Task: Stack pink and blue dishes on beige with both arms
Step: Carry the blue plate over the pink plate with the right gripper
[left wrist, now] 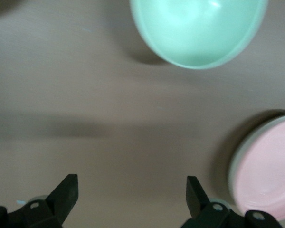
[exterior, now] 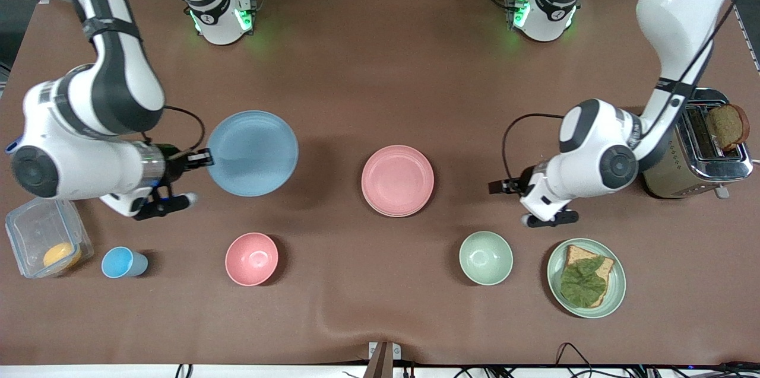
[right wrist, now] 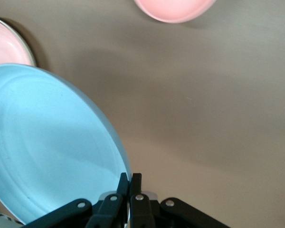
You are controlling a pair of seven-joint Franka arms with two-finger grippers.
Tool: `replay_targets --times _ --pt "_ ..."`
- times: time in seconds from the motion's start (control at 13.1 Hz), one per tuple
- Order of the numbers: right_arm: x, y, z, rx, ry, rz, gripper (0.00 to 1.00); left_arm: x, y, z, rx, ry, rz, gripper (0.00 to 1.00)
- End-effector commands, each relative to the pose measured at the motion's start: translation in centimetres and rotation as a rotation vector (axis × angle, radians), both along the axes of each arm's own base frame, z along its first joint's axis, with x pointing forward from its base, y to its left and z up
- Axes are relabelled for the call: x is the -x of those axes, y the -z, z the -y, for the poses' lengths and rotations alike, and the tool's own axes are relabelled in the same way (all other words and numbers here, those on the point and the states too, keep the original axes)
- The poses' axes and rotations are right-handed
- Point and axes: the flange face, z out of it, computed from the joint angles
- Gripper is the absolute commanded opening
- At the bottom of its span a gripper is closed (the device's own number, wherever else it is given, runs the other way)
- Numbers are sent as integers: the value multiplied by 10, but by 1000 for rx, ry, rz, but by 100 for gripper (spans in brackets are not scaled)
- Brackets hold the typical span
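Nearest the front camera, a row of bystanders on the bench (exterior: pixel 380 69): clear container (exterior: pixel 44 238) with something orange inside, blue cup (exterior: pixel 122 262), pink bowl (exterior: pixel 252 259), green bowl (exterior: pixel 485 257), green plate (exterior: pixel 617 283) carrying bread and a leaf. None part of the stack, none blocking the route.

Farther back, the work itself. Pink plate (exterior: pixel 398 180) already resting mid-bench on a paler plate, judged from the light rim showing beneath it in the left wrist view to be the beige plate (left wrist: pixel 233 161); so roughly half done. Blue plate (exterior: pixel 252 152) pinched at its rim by the right gripper (exterior: pixel 203 158), toward the right arm's end, apparently lifted and casting a shadow. Left: carrying it across and setting it on the pink plate. Bare bench between the two, nothing standing in the way.

Left gripper (exterior: pixel 497 186) spread wide, holding nothing, moving, about a plate's width from the pink plate. Possible crowding there once the blue plate arrives.

Farther still, toaster (exterior: pixel 700 146) with a bread slice (exterior: pixel 725 126).
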Motion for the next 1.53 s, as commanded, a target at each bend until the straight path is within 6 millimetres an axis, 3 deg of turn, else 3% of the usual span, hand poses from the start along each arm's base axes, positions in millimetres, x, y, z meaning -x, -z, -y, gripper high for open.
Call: replay_targets --times 0.0,0.15,0.23,0.31,0.69,0.77,0.92,1.07,1.22,1.38,1.45 --pt "1 26 -61 -20 2 20 0 -5 -2 -51 -50 36 -12 100" --pt "19 43 -120 37 61 -15 0 -7 -6 -85 -103 60 -13 100" --pt "25 67 -151 50 67 -22 0 -6 -6 -99 -132 61 -22 100" --pt "37 71 -186 45 38 7 0 -7 -13 -107 -164 70 -20 100" --pt "58 147 -277 -88 88 65 0 -19 -56 -127 -207 45 -52 100" --pt "60 160 -286 -93 93 84 0 -19 -61 -129 -212 41 -59 100" --pt "55 174 -283 -100 116 96 0 -18 -82 -126 -229 46 -44 100" --pt "56 188 -286 -98 121 106 0 -14 -90 -124 -241 52 -60 100" --pt "49 187 -277 -100 137 107 0 -9 -113 -115 -266 95 -30 100" --pt "52 187 -282 -100 129 109 0 2 -138 -110 -275 119 -35 100" --pt "47 187 -275 -100 140 109 0 9 -153 -115 -246 112 -35 100"
